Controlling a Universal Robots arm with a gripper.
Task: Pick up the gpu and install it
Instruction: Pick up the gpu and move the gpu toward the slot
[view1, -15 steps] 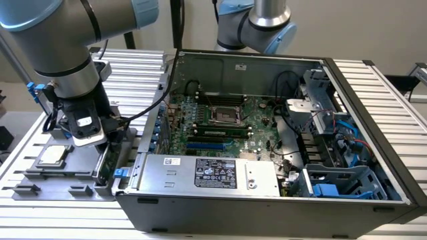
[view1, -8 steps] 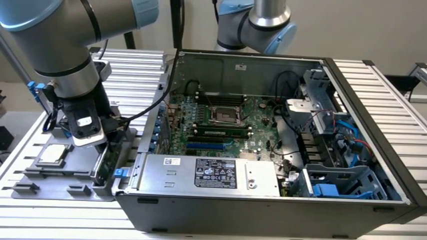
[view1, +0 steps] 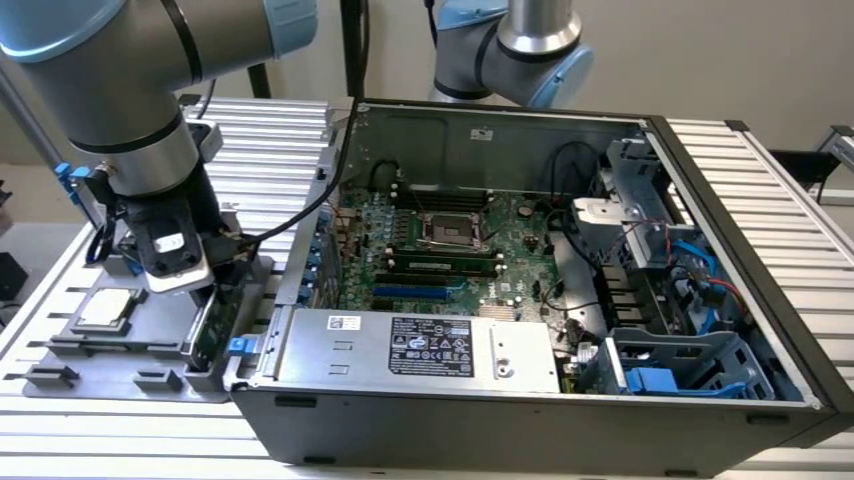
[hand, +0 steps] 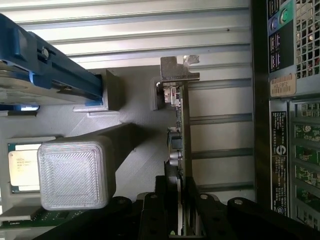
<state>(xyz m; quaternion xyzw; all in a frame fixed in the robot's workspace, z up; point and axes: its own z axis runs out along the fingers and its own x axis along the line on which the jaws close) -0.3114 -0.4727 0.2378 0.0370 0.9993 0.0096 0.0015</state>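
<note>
The two dark fingers (hand: 167, 206) of the gripper (hand: 182, 189) are sitting pressed against the opposite faces of the one gpu (hand: 181, 135), with no gap showing on either side — they are clamping the card near one end. The gpu is standing on edge in a slot of the single grey tray (hand: 135, 125), and its silvery end bracket (hand: 177, 75) is pointing away from the fingers.

One ribbed grey block (hand: 75, 172) is rising from the tray just beside the gripper. One square CPU chip (hand: 22, 167) is lying flat in a pocket beyond that block. One hard drive with blue side rails (hand: 45, 75) is resting at the tray's far part, well apart from the card.

In the exterior view the gripper (view1: 187, 285) is reaching down onto the tray (view1: 80, 352) at the exterior view's left, and the chip (view1: 107, 308) is lying near it. One open computer case (view1: 534, 425) is sitting just beside the tray, with its motherboard (view1: 441, 250) showing. A second arm (view1: 514, 50) is standing behind the case — both case and tray are resting on the slatted metal table (view1: 134, 445).
</note>
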